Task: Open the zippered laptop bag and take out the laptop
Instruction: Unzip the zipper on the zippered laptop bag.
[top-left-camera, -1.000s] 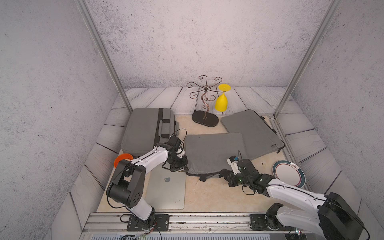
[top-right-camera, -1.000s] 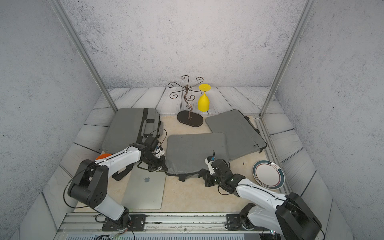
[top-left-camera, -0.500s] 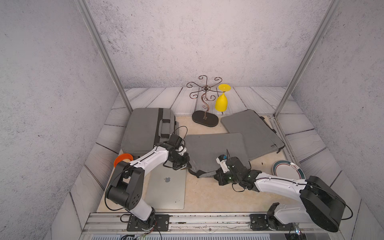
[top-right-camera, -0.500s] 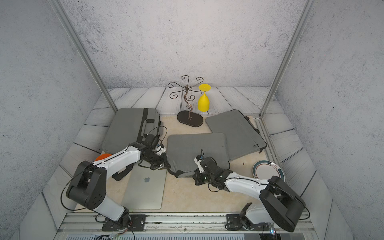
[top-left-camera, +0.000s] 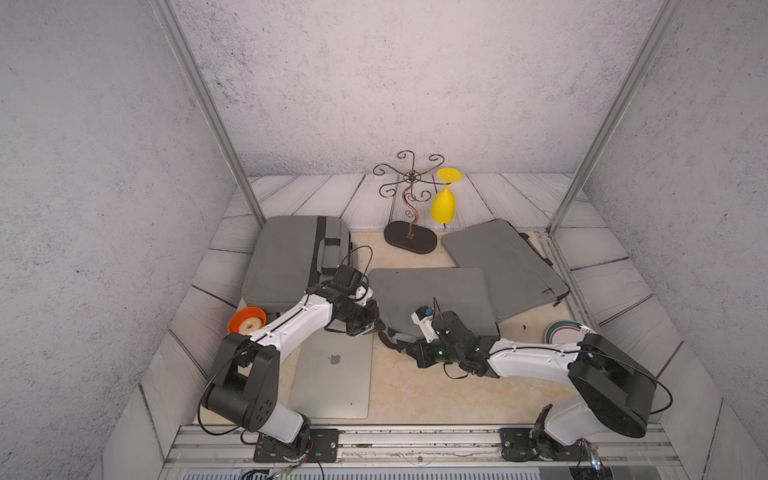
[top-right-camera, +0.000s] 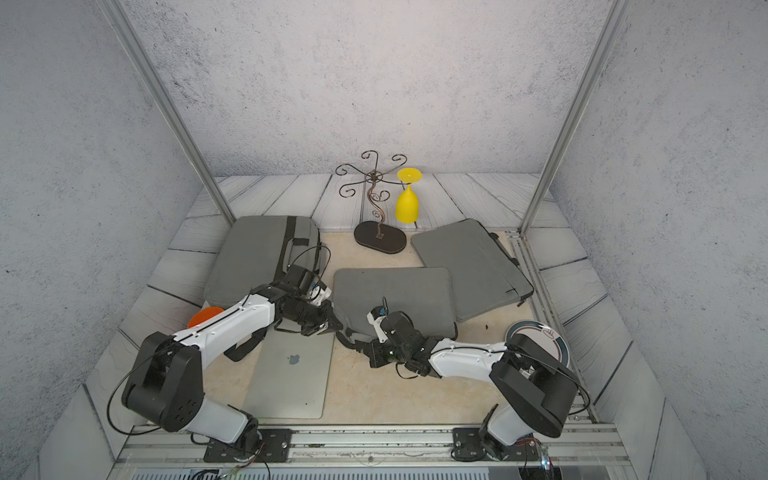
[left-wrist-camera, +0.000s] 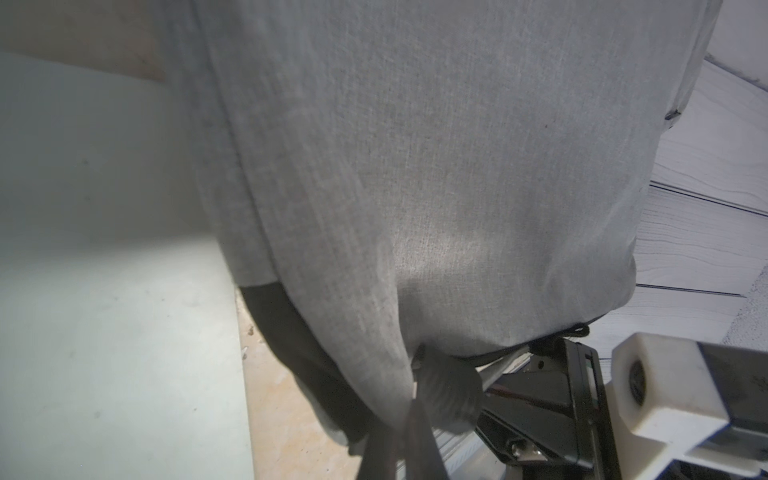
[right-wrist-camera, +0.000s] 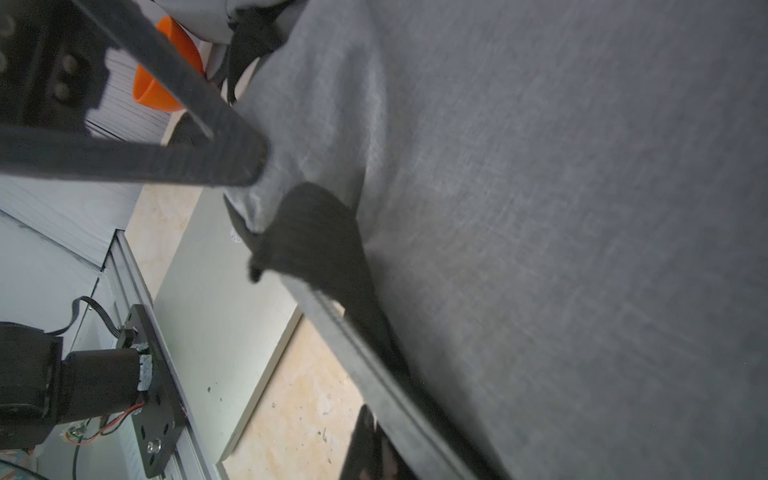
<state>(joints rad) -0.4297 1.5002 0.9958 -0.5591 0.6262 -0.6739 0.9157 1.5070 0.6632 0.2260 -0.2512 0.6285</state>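
**Holding the emptied bag by corner and strap**

Gripping the middle laptop bag (top-left-camera: 432, 295) (top-right-camera: 395, 295) from two sides, both arms reach low over the worktop (top-left-camera: 419, 395). The left tool (top-left-camera: 374, 326) (top-right-camera: 334, 326) is pinched narrow on the grey fabric at the bag's near left corner; the left wrist view shows the cloth (left-wrist-camera: 415, 208) bunched into the closed tips. The right tool (top-left-camera: 413, 353) (top-right-camera: 374, 355) sits at the bag's front edge, jaws closed tight on a black strap (top-left-camera: 392, 340) (top-right-camera: 351, 340) that loops out from that same corner.

The laptop (top-left-camera: 336, 374) (top-right-camera: 291, 374) is out of the bag. It lies flat and closed on the worktop, lid logo up, in front of the left tool and just beside the bag's corner.

Two more grey bags lie flat: one at the back left (top-left-camera: 286, 257), one at the back right (top-left-camera: 503, 266), its near corner under the middle bag's edge. Between them stands a wire stand (top-left-camera: 409, 241) with a yellow glass (top-left-camera: 442, 205) hung upside down. An orange bowl (top-left-camera: 245, 320) sits by the left arm and a plate (top-left-camera: 561, 330) near the right arm.
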